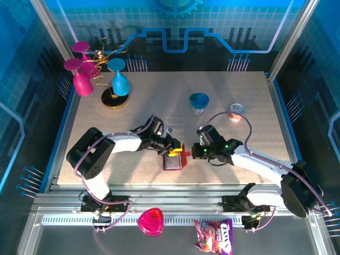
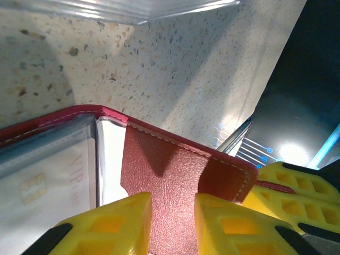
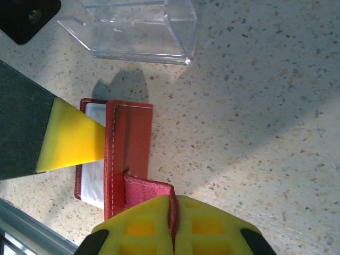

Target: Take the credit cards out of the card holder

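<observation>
The dark red card holder (image 1: pixel 173 161) lies open on the speckled surface (image 1: pixel 255 90), near its front edge, between the two arms. The right fingers (image 3: pixel 207 223) are pressed together on the holder's snap tab, which runs up edge-on into the seam between them. The tab joins a red cover flap (image 3: pixel 130 138) with pale stitching along its edge. The left fingers (image 2: pixel 111 223) sit over the holder from the other side with a narrow gap between them. The grainy red inside of the cover shows flat through that gap, so nothing is clamped there. Whether their tips touch the leather I cannot tell. In the right wrist view one yellow left fingertip overlaps the pale inner pocket just beside the flap. Inside the greyish clear pocket lies a pale card (image 2: pixel 48 180) with a gold chip and faint gold lettering, tucked in under the plastic. A clear plastic stand (image 3: pixel 138 26) sits on the surface just beyond the holder, apart from it. Further back stand a blue cup (image 1: pixel 199 102) and a small can (image 1: pixel 236 111)
</observation>
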